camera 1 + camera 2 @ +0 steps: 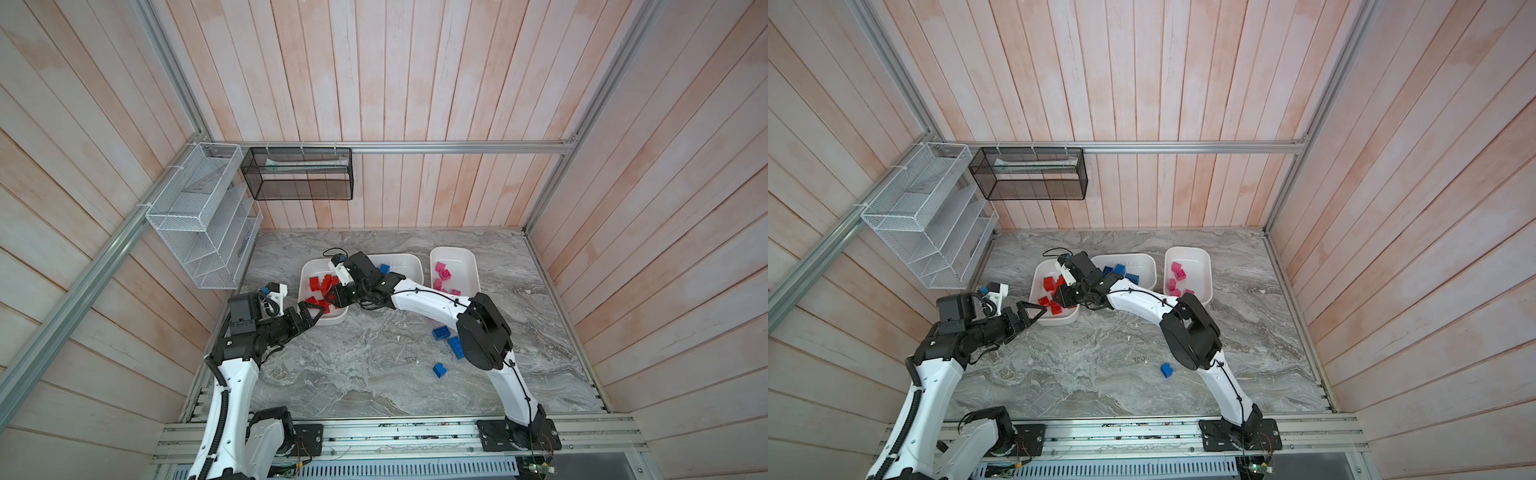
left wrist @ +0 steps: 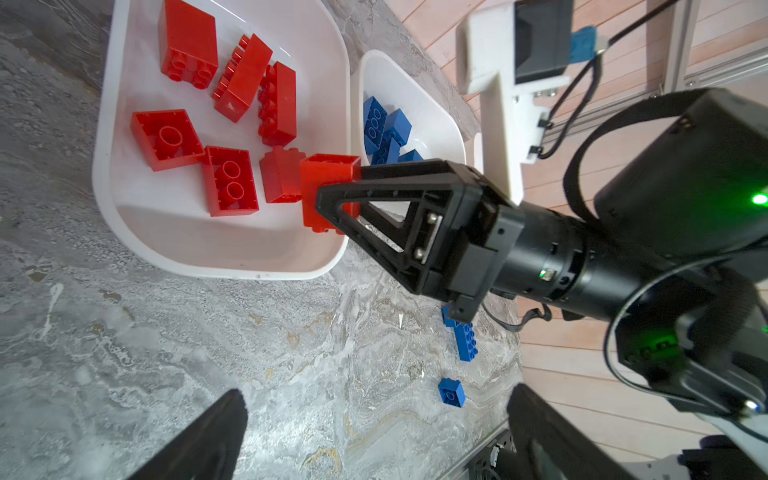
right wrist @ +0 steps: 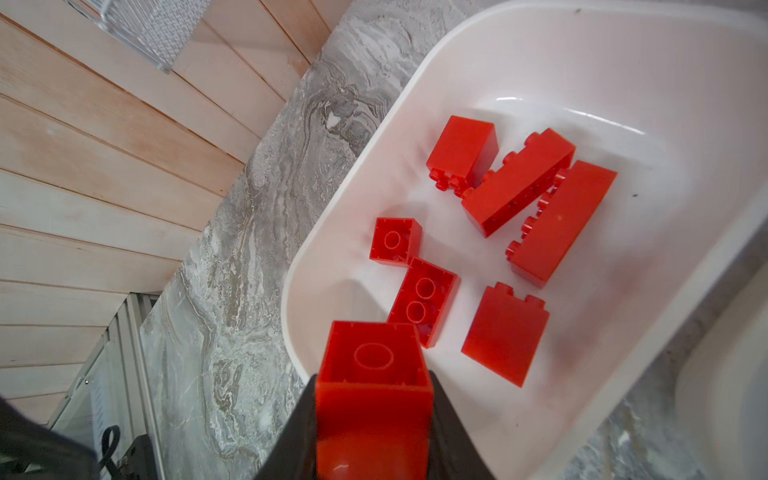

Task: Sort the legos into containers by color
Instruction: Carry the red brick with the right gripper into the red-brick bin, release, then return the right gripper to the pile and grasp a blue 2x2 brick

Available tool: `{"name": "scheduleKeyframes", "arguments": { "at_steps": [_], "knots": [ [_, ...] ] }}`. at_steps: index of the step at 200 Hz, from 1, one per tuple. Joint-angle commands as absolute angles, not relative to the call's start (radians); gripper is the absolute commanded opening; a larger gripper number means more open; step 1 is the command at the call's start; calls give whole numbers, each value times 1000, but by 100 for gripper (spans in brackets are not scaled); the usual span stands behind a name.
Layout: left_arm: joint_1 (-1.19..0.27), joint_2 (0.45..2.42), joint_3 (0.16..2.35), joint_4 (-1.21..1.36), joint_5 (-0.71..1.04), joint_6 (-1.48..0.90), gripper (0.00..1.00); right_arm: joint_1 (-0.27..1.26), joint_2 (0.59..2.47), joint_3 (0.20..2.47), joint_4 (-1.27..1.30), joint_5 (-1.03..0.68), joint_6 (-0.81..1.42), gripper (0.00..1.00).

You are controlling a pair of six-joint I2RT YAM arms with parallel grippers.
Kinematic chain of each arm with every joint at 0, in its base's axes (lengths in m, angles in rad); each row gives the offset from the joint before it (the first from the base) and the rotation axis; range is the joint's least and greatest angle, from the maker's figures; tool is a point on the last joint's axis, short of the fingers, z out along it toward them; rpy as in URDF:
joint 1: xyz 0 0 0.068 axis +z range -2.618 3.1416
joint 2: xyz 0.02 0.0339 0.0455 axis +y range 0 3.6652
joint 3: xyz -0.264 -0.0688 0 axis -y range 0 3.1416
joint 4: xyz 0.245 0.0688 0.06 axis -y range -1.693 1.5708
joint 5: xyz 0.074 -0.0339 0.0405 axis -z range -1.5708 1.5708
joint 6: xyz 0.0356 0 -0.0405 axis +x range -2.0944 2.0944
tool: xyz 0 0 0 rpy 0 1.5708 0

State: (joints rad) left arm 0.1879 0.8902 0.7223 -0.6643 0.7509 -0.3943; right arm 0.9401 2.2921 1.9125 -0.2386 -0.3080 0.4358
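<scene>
Three white containers stand in a row at the back of the marble table. The left container (image 1: 332,321) (image 2: 216,266) (image 3: 299,266) holds several red legos (image 3: 540,224), the middle one (image 1: 409,259) blue legos (image 1: 1120,270), the right one (image 1: 455,251) pink legos (image 1: 444,272). My right gripper (image 1: 330,296) (image 2: 336,187) (image 3: 372,415) reaches across, shut on a square red lego (image 3: 374,374) (image 2: 328,183) over the left container's near right corner. Beside that container's front left stands my left gripper (image 1: 318,313) (image 2: 374,432), open and holding nothing. Three loose blue legos (image 1: 441,332) (image 1: 456,347) (image 1: 439,370) lie on the table under the right arm.
A white wire rack (image 1: 203,216) hangs on the left wall and a black mesh basket (image 1: 297,174) on the back wall, both above the table. Wooden walls close three sides. An aluminium rail (image 1: 395,432) carrying both arm bases runs along the front edge.
</scene>
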Motion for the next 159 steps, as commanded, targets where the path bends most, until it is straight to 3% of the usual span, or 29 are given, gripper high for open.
{"name": "scheduleKeyframes", "arguments": {
  "at_steps": [1,46,100,159],
  "knots": [
    [194,885,708,-639,748,-408,100,954,2329,1960,-296,-341,394,28],
    [195,900,709,-631,755,-403,100,950,2261,1937,-364,-313,338,50],
    [193,929,656,-513,878,-477,100,902,1924,1589,-345,-227,359,59],
    [163,975,649,-472,922,-472,100,892,1502,1138,-558,-23,534,63]
  ]
}}
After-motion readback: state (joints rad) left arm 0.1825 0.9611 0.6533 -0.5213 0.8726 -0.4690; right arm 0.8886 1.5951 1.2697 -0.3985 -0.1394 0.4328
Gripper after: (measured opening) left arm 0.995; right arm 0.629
